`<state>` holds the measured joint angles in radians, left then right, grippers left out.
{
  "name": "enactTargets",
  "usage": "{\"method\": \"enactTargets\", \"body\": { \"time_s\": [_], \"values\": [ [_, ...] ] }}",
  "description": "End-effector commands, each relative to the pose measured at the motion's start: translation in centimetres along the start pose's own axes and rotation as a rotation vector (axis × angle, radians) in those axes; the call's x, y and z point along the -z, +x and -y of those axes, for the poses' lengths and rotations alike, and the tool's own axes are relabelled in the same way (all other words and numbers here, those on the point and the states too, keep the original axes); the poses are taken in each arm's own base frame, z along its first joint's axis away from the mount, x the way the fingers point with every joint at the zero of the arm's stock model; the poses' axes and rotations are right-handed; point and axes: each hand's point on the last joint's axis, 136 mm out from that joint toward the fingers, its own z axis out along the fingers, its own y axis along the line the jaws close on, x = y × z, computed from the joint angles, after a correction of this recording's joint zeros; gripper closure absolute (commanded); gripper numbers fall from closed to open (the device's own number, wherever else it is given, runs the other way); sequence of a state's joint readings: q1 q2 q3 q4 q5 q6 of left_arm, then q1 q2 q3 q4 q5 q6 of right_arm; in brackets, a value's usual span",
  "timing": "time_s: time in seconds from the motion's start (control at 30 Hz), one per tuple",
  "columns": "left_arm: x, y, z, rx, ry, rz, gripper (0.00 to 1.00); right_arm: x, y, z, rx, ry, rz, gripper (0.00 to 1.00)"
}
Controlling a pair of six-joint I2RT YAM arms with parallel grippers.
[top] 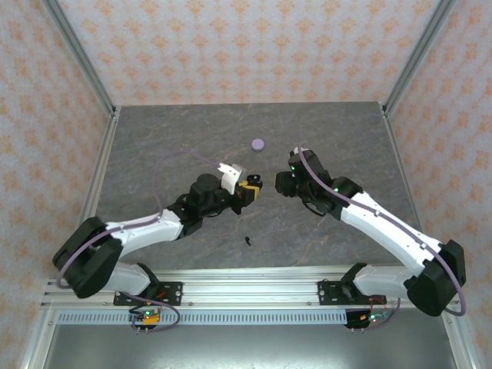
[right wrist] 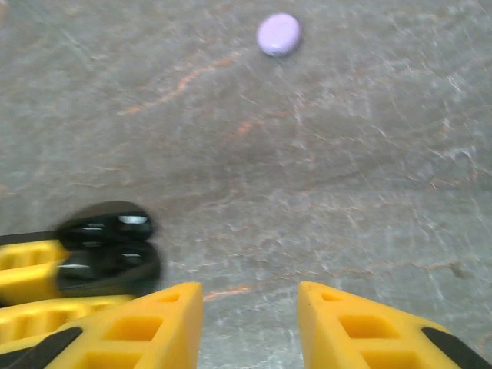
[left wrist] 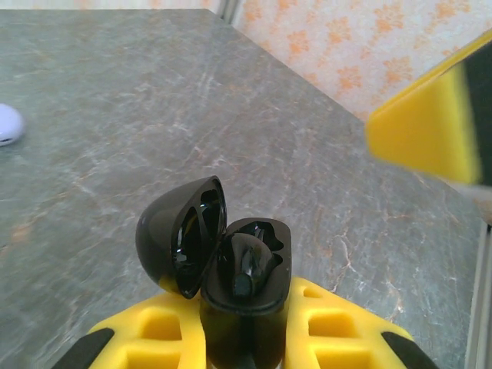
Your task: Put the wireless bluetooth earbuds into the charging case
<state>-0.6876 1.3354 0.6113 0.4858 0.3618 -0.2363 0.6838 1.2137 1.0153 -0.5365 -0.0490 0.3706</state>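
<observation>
Clenching the open black charging case [left wrist: 244, 269], the left gripper [top: 249, 192] faces the released, empty right gripper [right wrist: 250, 323]; a loose black earbud [top: 248, 241] lies nearer the bases, between both arms.

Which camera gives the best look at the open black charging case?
The left wrist view: the black charging case sits close and sharp in the left gripper, lid open, inside visible. The right wrist view catches it blurred at the left edge; the top external view shows a tiny dark shape.

Glossy black charging case [left wrist: 261, 300], lid open leftward, one dark earbud [left wrist: 244, 269] seated inside; second black earbud [top: 248, 240] loose nearby.
</observation>
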Motion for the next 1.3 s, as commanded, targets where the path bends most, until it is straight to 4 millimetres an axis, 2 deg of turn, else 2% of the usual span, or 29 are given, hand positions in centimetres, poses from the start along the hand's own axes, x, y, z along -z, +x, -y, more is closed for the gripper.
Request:
{"method": "enactTargets", "body": {
  "time_s": [0.0, 0.1, 0.3, 0.5, 0.77, 0.9, 1.27],
  "values": [
    [2.6, 0.7, -1.6, -0.009, -0.129, -0.029, 0.85, -1.5, 3.4, 0.8, 0.016, 0.023, -0.143, 0.62],
    [5.3, 0.8, -2.2, -0.013, -0.194, -0.022, 0.85, -2.5, 6.3, -0.6, 0.036, -0.076, -0.258, 0.61],
    [10.7, 1.0, -4.0, 0.025, -0.347, 0.000, 0.81, -4.3, 11.3, -3.1, 0.081, -0.147, -0.390, 0.58],
    [13.3, 1.8, -4.8, 0.071, -0.419, -0.030, 0.82, -5.3, 15.1, -6.1, 0.240, -0.176, -0.482, 0.57],
    [14.8, 2.6, -5.4, 0.103, -0.464, -0.044, 0.83, -6.8, 17.2, -7.3, 0.411, -0.102, -0.578, 0.61],
    [15.3, 2.5, -5.5, 0.105, -0.474, -0.037, 0.82, -7.4, 17.6, -7.4, 0.449, -0.091, -0.608, 0.65],
    [15.6, 2.7, -5.7, 0.106, -0.488, -0.040, 0.82, -7.6, 19.2, -7.6, 0.509, -0.103, -0.712, 0.66]
  ]
}}
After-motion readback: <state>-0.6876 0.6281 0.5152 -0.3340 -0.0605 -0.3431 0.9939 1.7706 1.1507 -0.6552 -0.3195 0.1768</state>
